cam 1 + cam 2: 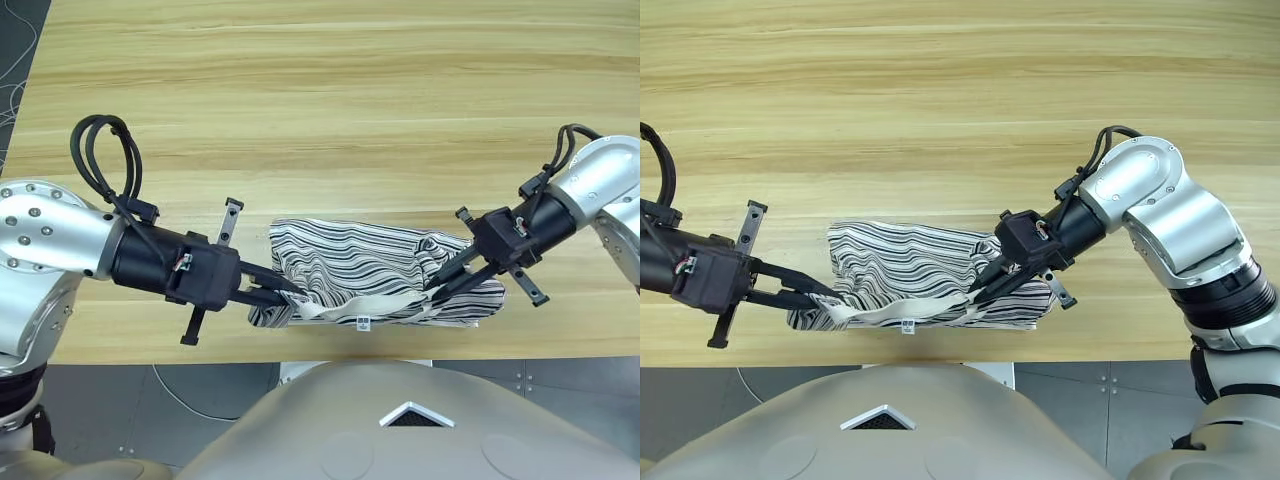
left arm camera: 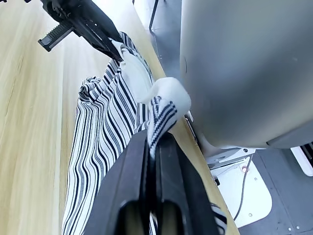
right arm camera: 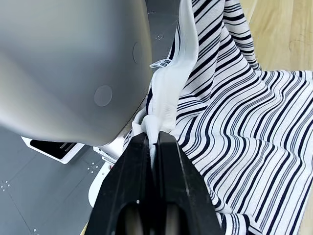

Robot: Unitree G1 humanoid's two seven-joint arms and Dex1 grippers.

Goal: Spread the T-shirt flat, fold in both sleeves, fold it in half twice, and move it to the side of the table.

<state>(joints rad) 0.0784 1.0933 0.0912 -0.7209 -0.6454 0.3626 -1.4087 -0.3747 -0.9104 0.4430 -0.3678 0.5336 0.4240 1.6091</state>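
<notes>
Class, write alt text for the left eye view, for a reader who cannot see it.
Two robot arms pinch a crumpled black-and-white striped T-shirt lying at the near edge of a wooden table. The left claw is shut on its left end and the right claw on its right end, both at a white band.

The shirt lies by the near edge of the table, left gripper at its left end, right gripper at its right.
</notes>
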